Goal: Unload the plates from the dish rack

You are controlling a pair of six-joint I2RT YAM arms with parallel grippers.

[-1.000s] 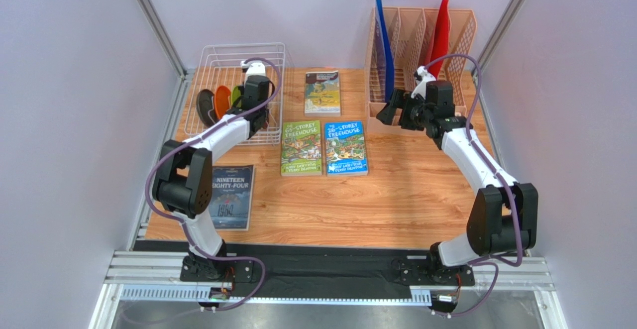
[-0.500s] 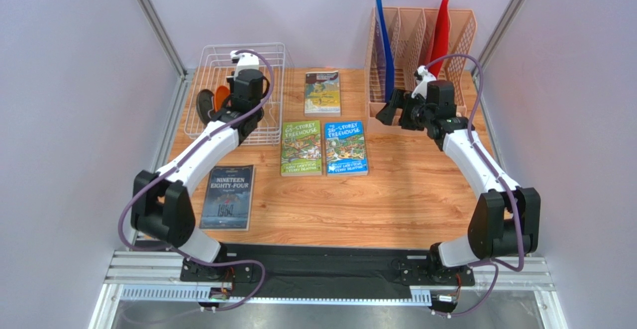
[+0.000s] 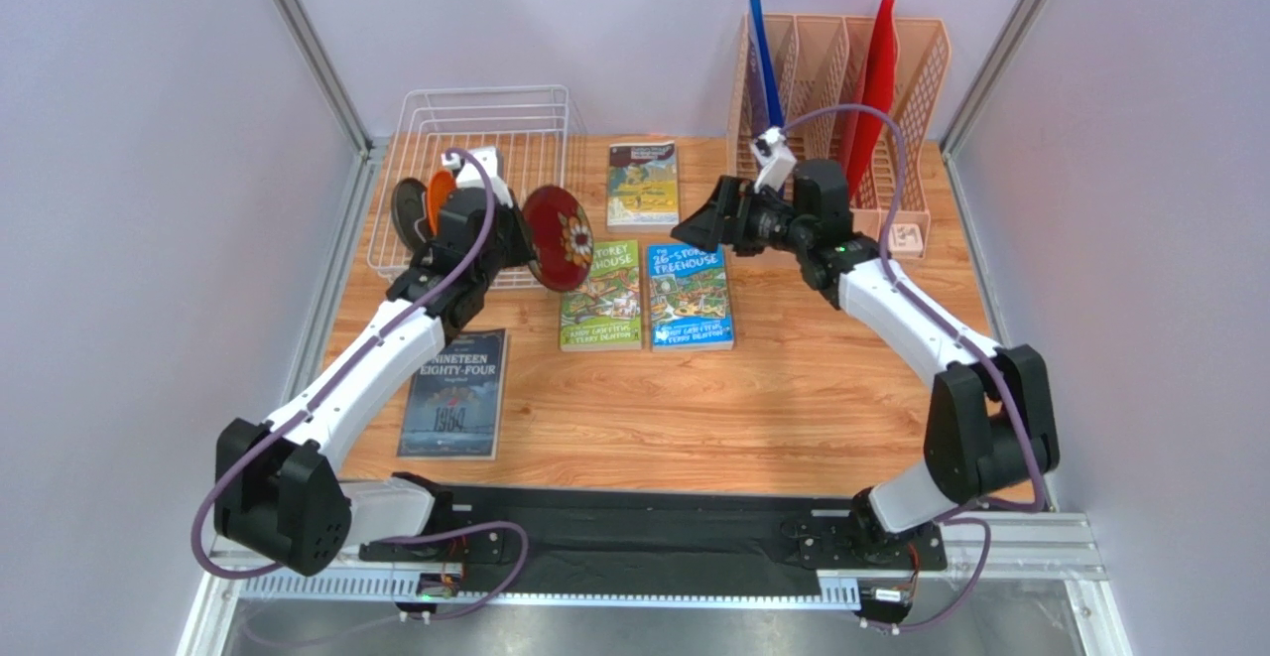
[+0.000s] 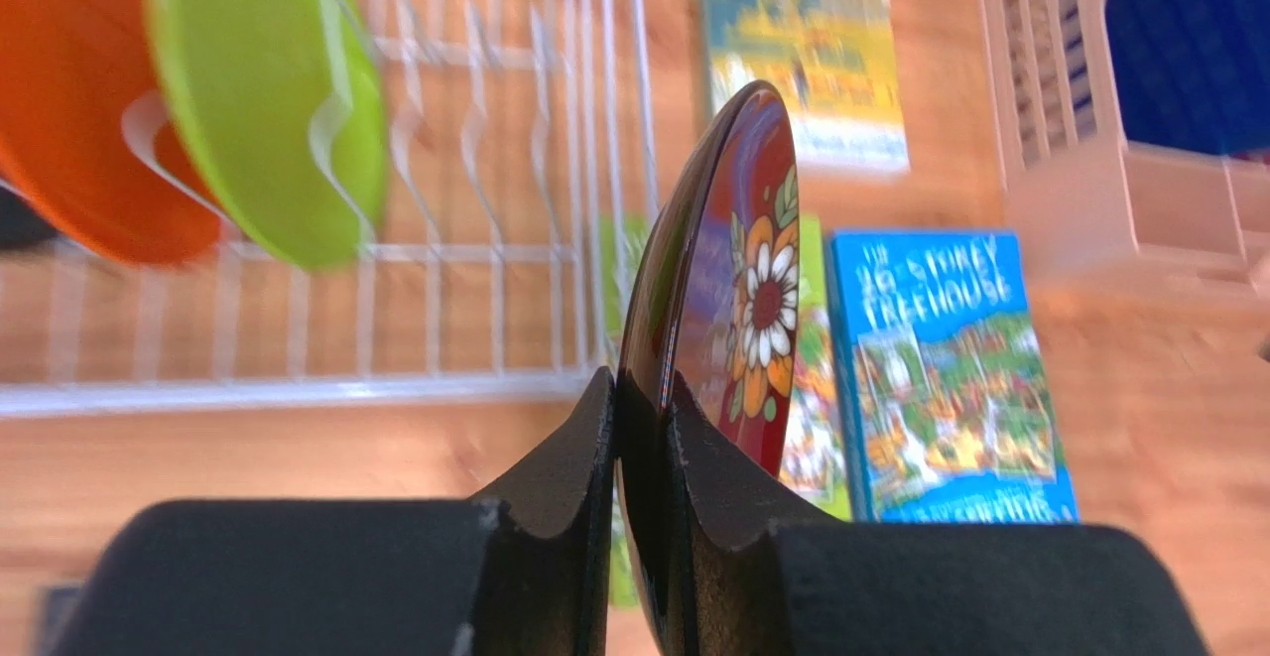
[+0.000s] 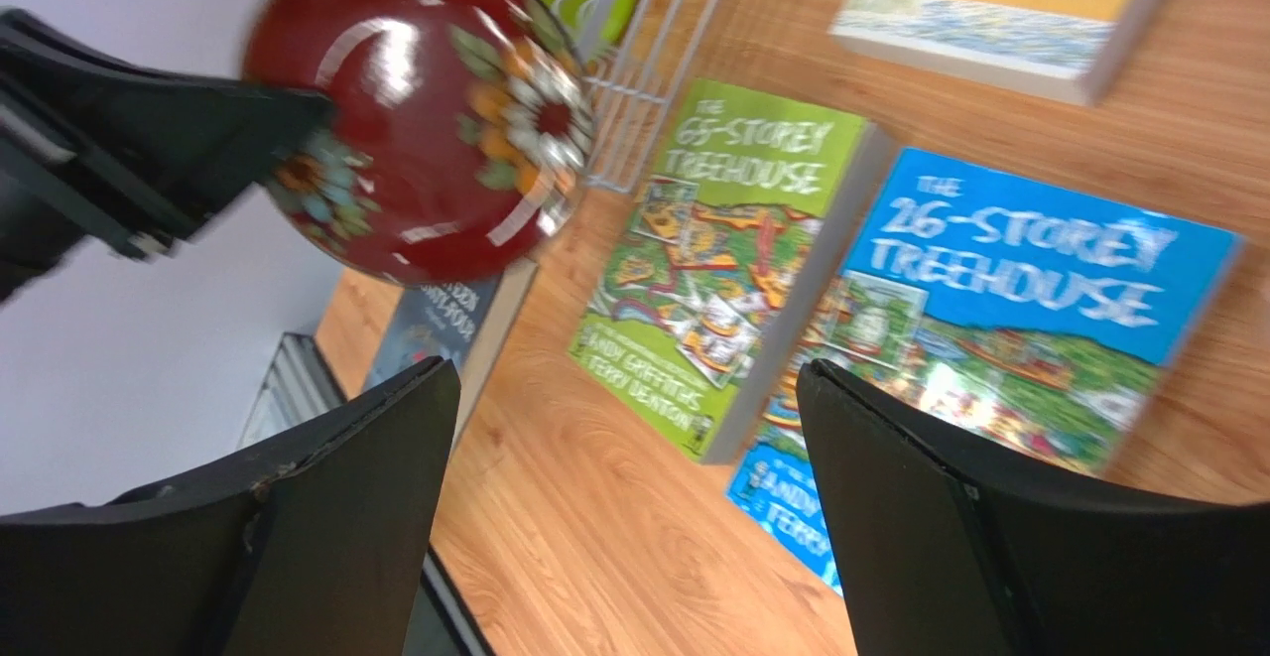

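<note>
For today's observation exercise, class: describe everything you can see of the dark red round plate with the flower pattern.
The dark red round plate looks glossy, perhaps glazed ceramic, painted with white, orange and green flowers. It stands on edge, outside the white wire dish rack, in the air beside it. Only the left gripper touches it, shut on the rim at its left edge.

The white wire rack (image 3: 515,120) at the table's far left corner holds the grey plate (image 3: 404,211), orange plate (image 3: 438,195) and green plate (image 4: 261,105) upright. The red plate (image 3: 559,236), flower-patterned, is outside it, on edge in the air just beside the rack's right side, its rim pinched in the left pincer (image 4: 641,388).
</note>
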